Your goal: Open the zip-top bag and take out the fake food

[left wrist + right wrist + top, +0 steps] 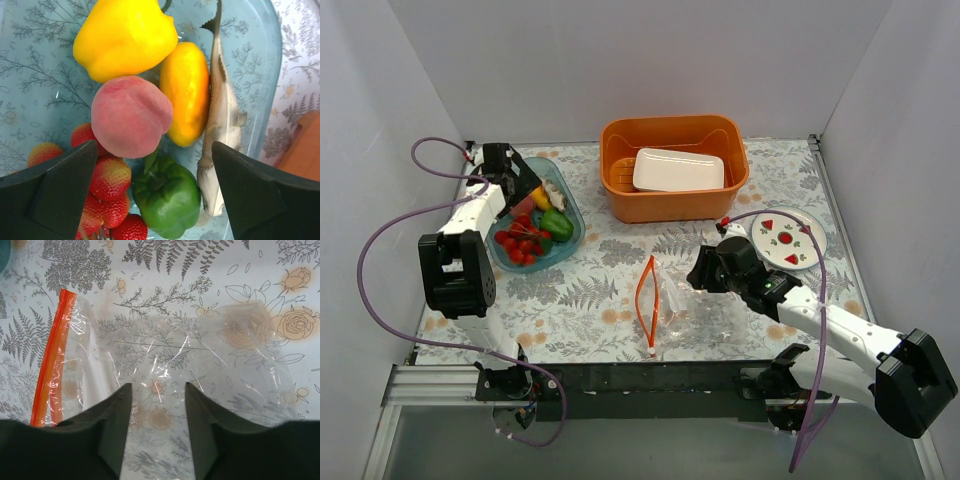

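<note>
The right gripper [157, 390] – fingers parted – over the flat zip-top bag [200, 355], its orange strip [50, 355] at left

The left arm [480, 210] and the right arm [830, 325] are built alike, with glossy white links joined by boxy black motor housings. The largest housing on each is a black block at the elbow. A thin purple cable [360, 265] loops along the left arm, and a second purple cable [822, 280] trails along the right one. Both bases are fixed to a black rail [650, 378] at the near edge. The left gripper [154, 150] has matte black, wedge-shaped fingers [55, 195]. The right gripper [158, 390] has fingers [112, 425] of the same dark, flat-faced plastic.
</note>
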{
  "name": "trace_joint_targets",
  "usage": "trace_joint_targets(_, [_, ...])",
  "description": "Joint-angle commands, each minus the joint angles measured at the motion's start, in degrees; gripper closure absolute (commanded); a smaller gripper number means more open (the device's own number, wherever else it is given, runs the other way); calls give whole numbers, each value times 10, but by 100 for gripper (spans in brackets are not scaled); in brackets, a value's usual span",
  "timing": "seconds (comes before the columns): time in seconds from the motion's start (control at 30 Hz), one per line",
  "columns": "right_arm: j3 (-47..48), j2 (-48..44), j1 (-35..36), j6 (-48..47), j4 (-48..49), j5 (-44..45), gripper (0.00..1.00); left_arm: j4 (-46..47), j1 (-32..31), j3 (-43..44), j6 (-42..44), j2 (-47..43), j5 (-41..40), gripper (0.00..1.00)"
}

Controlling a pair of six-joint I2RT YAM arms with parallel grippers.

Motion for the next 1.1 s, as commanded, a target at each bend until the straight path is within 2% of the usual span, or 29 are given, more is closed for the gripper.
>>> trace_joint_targets(0.0, [30, -18, -3, -13, -6, -7, 38, -41, 3, 24, 17, -16, -19, 2])
trace_joint_targets(0.13, [39, -34, -3, -15, -17, -8, 29, -60, 3, 26, 23, -59, -8, 2])
trace_joint_targets(0.27, [44, -57, -3, -17, -25, -8, 24, -87, -13, 41, 49, -98, 56, 2])
trace_joint_targets(0.4, [51, -83, -3, -22, -41, 11, 19, -117, -91, 33, 53, -149, 29, 2])
trace_joint_targets(0.53, [59, -118, -3, -25, -63, 26, 15, -111, -174, -23, 36, -216, 53, 2])
trace_joint_targets(0.57, [59, -126, -3, -27, -65, 31, 14, -101, -226, -37, 34, -225, 48, 2])
trace_joint_targets(0.67, [57, -163, -3, -28, -79, 44, 11, -97, -321, -80, 9, -253, 22, 2])
trace_joint_targets(0.73, [57, -188, -3, -30, -95, 55, 9, -86, -361, -111, -14, -272, 22, 2])
trace_joint_targets(0.77, [59, -195, -3, -30, -103, 59, 9, -68, -407, -139, -19, -288, 21, 2])
trace_joint_targets(0.83, [59, -215, -3, -31, -127, 75, 8, -61, -456, -158, -32, -296, -12, 2])
trace_joint_targets(0.87, [58, -221, -3, -30, -134, 79, 8, -61, -501, -164, -34, -297, -28, 2])
trace_joint_targets(0.97, [52, -247, -3, -23, -150, 91, 8, -47, -552, -188, -52, -304, -51, 2])
trace_joint_targets(1.07, [38, -265, -3, -16, -151, 92, 8, 0, -555, -223, -57, -341, -10, 2])
